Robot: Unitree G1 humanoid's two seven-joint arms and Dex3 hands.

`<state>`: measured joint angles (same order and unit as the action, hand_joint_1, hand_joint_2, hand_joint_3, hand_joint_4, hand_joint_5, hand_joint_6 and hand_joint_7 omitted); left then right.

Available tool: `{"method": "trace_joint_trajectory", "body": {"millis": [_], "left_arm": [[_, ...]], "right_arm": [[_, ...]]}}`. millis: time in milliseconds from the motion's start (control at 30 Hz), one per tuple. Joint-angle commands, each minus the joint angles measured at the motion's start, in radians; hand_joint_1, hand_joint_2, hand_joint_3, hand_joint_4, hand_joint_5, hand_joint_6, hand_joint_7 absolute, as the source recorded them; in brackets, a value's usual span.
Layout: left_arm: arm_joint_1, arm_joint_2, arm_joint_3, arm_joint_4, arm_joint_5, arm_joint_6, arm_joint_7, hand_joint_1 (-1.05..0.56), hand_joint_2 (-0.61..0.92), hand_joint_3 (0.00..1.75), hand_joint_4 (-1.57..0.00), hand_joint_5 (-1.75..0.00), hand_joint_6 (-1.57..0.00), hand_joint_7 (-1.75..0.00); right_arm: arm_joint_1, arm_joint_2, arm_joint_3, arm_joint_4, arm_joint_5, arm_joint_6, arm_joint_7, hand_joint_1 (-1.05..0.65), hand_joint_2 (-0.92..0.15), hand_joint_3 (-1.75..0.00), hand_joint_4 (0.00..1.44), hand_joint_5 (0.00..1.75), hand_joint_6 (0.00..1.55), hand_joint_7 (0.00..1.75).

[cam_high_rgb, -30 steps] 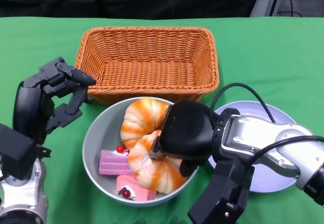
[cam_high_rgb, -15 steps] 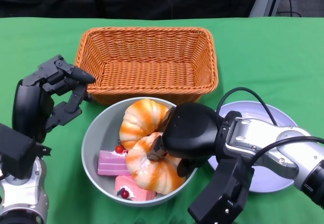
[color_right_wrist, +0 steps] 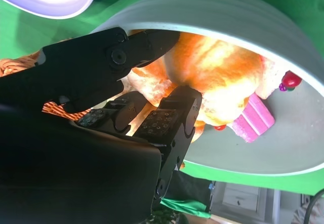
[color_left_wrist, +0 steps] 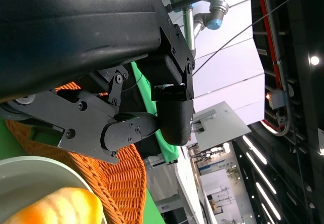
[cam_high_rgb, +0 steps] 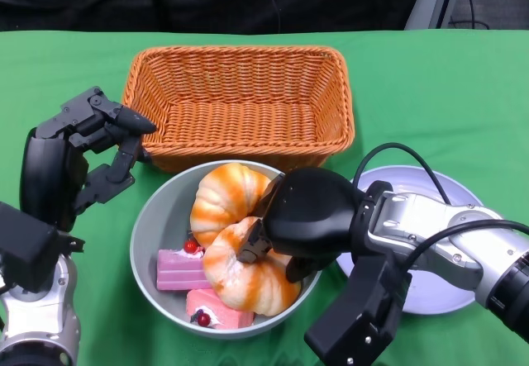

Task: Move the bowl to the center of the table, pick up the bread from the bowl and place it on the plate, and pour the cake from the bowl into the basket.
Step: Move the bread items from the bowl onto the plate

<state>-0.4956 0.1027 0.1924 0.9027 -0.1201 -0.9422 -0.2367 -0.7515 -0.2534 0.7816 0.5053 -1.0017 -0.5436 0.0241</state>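
Note:
The grey bowl (cam_high_rgb: 153, 209) sits in front of the basket and holds two orange-striped breads (cam_high_rgb: 219, 201) (cam_high_rgb: 240, 275) and two pink cake pieces (cam_high_rgb: 178, 268) (cam_high_rgb: 216, 310). My right hand (cam_high_rgb: 310, 213) reaches over the bowl's right rim. In the right wrist view its fingers (color_right_wrist: 167, 123) reach inside the bowl (color_right_wrist: 228, 11) against the bread (color_right_wrist: 223, 77), with a cake piece (color_right_wrist: 255, 118) beyond. My left hand (cam_high_rgb: 78, 159) hovers left of the bowl, fingers nearly closed and holding nothing. The white plate (cam_high_rgb: 446, 283) lies to the right, partly hidden by my right forearm.
The orange wicker basket (cam_high_rgb: 240, 102) stands empty just behind the bowl, almost touching it. A black cable loops over the plate's far side. Green cloth covers the table, and the left wrist view shows the basket's weave (color_left_wrist: 116, 178) beside my left hand (color_left_wrist: 152, 107).
The bowl has slid a little to the left with my right hand over its rim. My left hand has stayed where it was.

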Motion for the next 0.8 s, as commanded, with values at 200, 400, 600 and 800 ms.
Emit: {"method": "trace_joint_trajectory", "body": {"millis": [200,400,600,800], "left_arm": [[0.015,0.012,0.005,-0.003,0.001,-0.002,0.015,-0.13,0.77,0.74,-0.81,-1.53,-0.81,-1.19],[0.012,0.015,0.007,0.006,0.002,-0.011,0.014,-0.13,0.77,0.73,-0.82,-1.52,-0.82,-1.17],[0.009,0.018,0.009,0.017,0.002,-0.013,0.012,-0.13,0.77,0.73,-0.82,-1.52,-0.82,-1.17],[0.001,0.019,0.01,0.034,-0.009,-0.015,-0.005,-0.12,0.77,0.73,-0.82,-1.51,-0.83,-1.16]], "right_arm": [[0.029,0.022,0.043,0.075,-0.009,-0.043,-0.081,-0.15,-0.72,0.0,1.04,0.07,0.92,0.02],[0.026,0.036,0.03,0.11,0.029,-0.064,-0.123,-0.12,-0.74,0.0,1.09,0.06,0.97,0.03],[0.006,0.036,0.028,0.137,0.026,-0.104,-0.19,-0.12,-0.75,-0.01,1.17,0.08,1.03,0.04],[-0.015,0.036,0.027,0.154,0.002,-0.107,-0.26,-0.15,-0.79,-0.01,1.17,0.07,1.02,0.02]]}}
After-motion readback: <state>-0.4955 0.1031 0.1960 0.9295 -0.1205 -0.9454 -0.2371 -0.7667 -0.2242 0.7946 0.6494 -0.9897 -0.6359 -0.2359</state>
